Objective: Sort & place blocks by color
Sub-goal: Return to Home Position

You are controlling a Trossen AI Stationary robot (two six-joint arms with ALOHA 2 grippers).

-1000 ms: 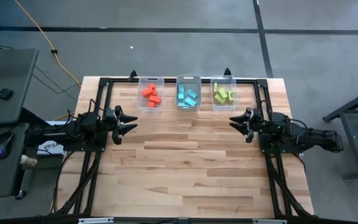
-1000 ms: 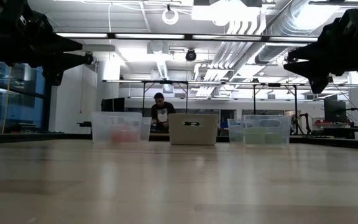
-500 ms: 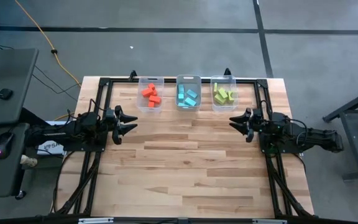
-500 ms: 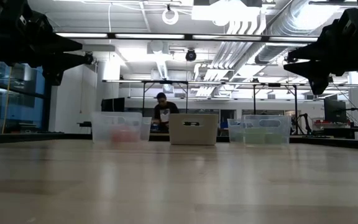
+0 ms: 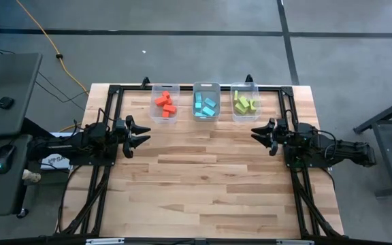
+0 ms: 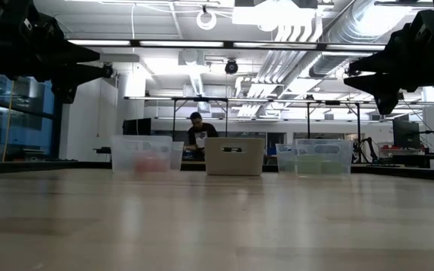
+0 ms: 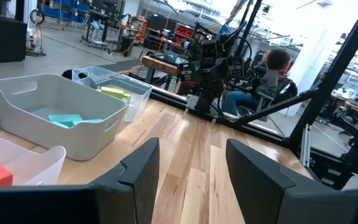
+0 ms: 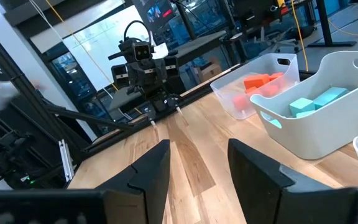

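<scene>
1. Pale wooden planks make up the bench [image 5: 209, 190], which has a black frame [image 5: 107, 112] running along its edges. It stands on a grey floor, where a yellow cable [image 5: 43, 34] trails beyond the far left corner.
2. Three bins stand in a row along the middle of the far edge, close together: a clear left bin [image 5: 164, 86], a grey middle bin [image 5: 206, 85] and a clear right bin [image 5: 244, 85].
3. Every block I can see lies inside a bin. The orange blocks [image 5: 165, 104] are in the left bin, the blue blocks [image 5: 206, 105] in the middle bin and the green blocks [image 5: 244, 104] in the right bin.
4. My left gripper [image 5: 145, 133] hangs above the bench by its left edge and points across toward the right edge. Its fingers [image 7: 143, 168] are spread, with nothing between them.
5. My right gripper [image 5: 254, 134] hangs by the right edge and points back toward the left one. Its fingers [image 8: 157, 168] are likewise spread and hold nothing.
6. Both grippers sit a little nearer the near edge than the row of bins. They are well apart from each other and from the bins, and the level view shows them raised clear of the planks.
7. Beyond the far edge, a person [image 6: 197, 134] shows in the room behind the grey bin.
</scene>
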